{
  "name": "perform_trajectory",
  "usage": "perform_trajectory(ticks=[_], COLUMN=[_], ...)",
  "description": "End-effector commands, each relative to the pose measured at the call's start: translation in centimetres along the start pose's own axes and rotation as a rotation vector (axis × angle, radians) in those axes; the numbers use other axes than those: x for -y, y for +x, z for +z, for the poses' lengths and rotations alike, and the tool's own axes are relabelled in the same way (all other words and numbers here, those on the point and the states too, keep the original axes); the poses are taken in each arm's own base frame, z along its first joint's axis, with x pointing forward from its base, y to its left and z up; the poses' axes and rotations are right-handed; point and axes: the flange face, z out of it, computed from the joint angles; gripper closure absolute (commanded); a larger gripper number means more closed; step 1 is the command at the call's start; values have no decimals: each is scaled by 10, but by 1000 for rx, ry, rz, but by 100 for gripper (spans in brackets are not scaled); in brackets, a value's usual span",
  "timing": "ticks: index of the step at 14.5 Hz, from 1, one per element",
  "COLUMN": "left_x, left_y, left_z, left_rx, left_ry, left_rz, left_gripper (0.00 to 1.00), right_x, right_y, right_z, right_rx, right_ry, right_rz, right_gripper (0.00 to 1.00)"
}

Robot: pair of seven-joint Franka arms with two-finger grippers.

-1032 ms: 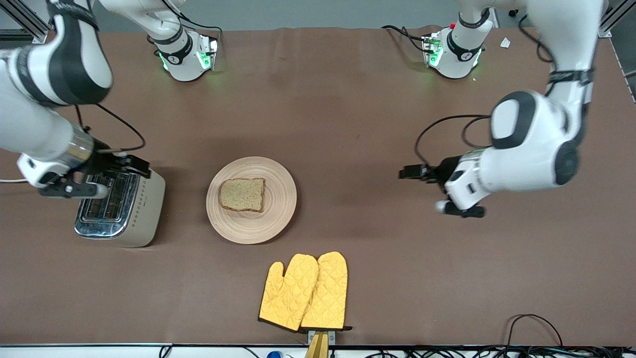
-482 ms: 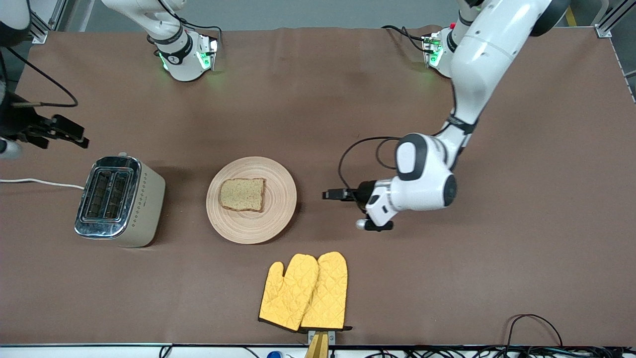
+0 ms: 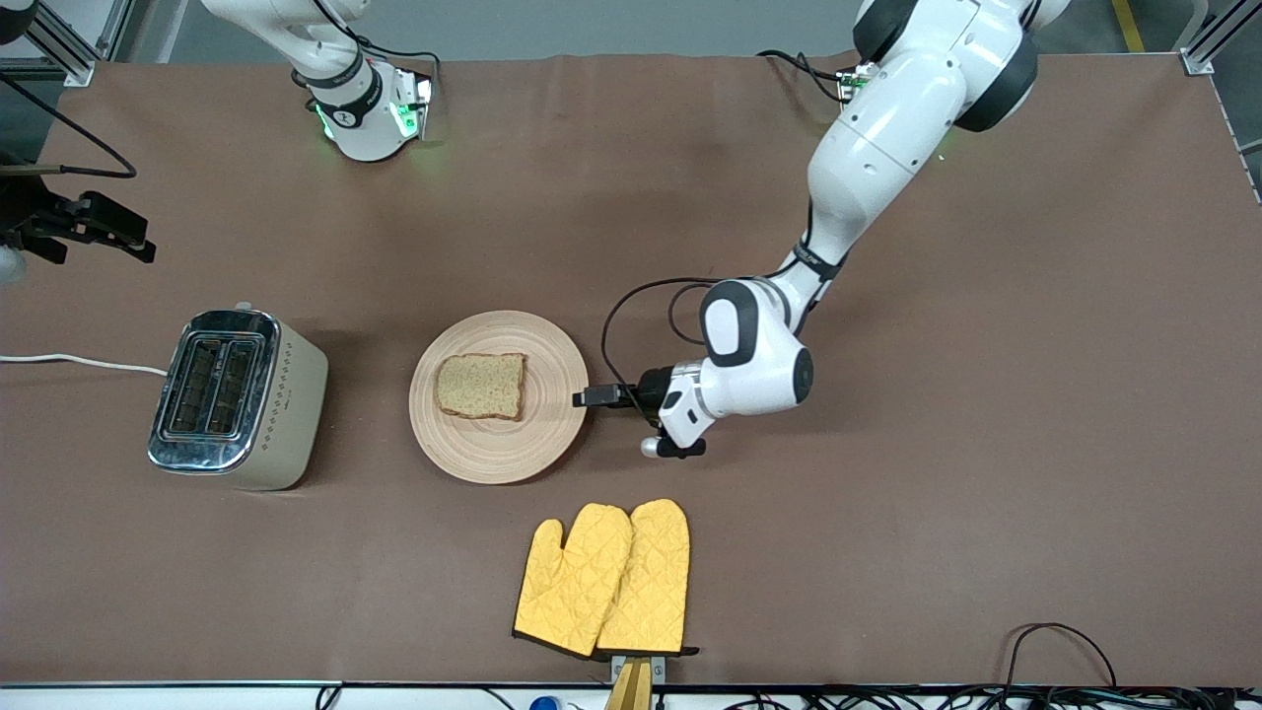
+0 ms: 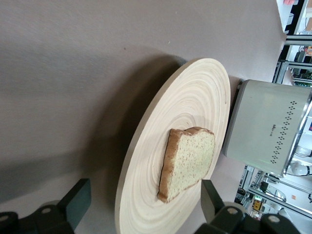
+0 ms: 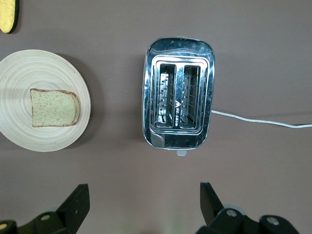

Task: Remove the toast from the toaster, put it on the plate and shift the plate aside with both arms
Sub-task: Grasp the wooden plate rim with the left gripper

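The toast point(image 3: 480, 386) lies flat on the round beige plate point(image 3: 537, 434) in the middle of the table. My left gripper point(image 3: 595, 396) is low at the plate's rim, on the side toward the left arm's end. It is open and empty. In the left wrist view the plate point(image 4: 195, 92) with the toast point(image 4: 190, 158) fills the space ahead of the left gripper point(image 4: 144, 197). My right gripper point(image 3: 108, 232) is raised at the right arm's end of the table, open and empty. The right wrist view shows the right gripper point(image 5: 144, 197), the plate point(image 5: 19, 73) and the toast point(image 5: 53, 107) from above.
A chrome toaster point(image 3: 237, 399) with two empty slots stands beside the plate toward the right arm's end, its white cord point(image 3: 79, 363) running off the table; it also shows in the right wrist view point(image 5: 178, 100). Two yellow oven mitts point(image 3: 606, 577) lie nearer the front camera than the plate.
My left arm has swept in from the left arm's end to the plate's rim. My right gripper has lifted off the toaster and drawn back to the table's end.
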Motion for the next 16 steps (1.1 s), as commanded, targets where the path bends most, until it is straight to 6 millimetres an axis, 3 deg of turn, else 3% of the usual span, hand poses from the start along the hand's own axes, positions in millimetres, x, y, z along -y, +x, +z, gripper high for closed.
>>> perform_trajectory(ticks=[1, 4, 7, 12, 16], left_x=[-5, 0, 11, 8, 1], left_y=[0, -9, -14, -14, -6], left_z=[25, 39, 49, 47, 32], left_rx=[-40, -49, -50, -52, -66], left_ry=[-20, 0, 16, 15, 5], left_rz=[46, 95, 160, 188, 192], left_gripper=[2, 11, 29, 96, 100], right_x=[2, -8, -15, -25, -26], right_y=[-6, -4, -6, -6, -5], right_z=[-5, -5, -5, -3, -3], right_rx=[-3, -6, -4, -3, -2], right_ry=[-35, -79, -79, -46, -44], right_rz=[-12, -3, -2, 16, 16], right_gripper=[0, 0, 0, 0, 0])
